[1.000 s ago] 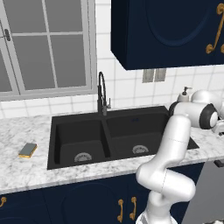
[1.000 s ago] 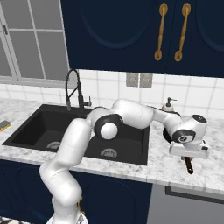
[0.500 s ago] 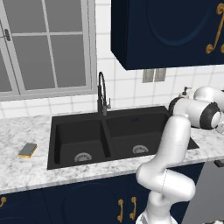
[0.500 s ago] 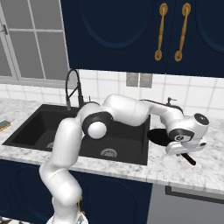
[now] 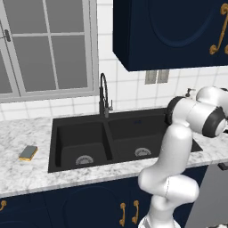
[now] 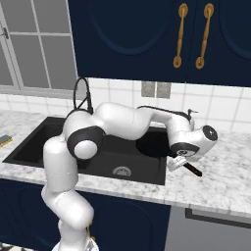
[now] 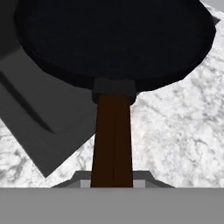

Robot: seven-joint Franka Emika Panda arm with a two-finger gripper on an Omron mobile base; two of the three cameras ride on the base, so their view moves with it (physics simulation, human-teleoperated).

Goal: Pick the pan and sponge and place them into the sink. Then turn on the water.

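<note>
Black pan is lifted by its handle in my jaws, not yet in the sink; sponge waits on the worktop, faucet untouched.

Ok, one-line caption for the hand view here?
Hand view: gripper holding the black pan by its brown handle, above the marble counter.

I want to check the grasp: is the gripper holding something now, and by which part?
It appears to hold the pan by its brown handle, partway along the handle; the fingertips themselves are hidden, so contact cannot be confirmed.
</note>
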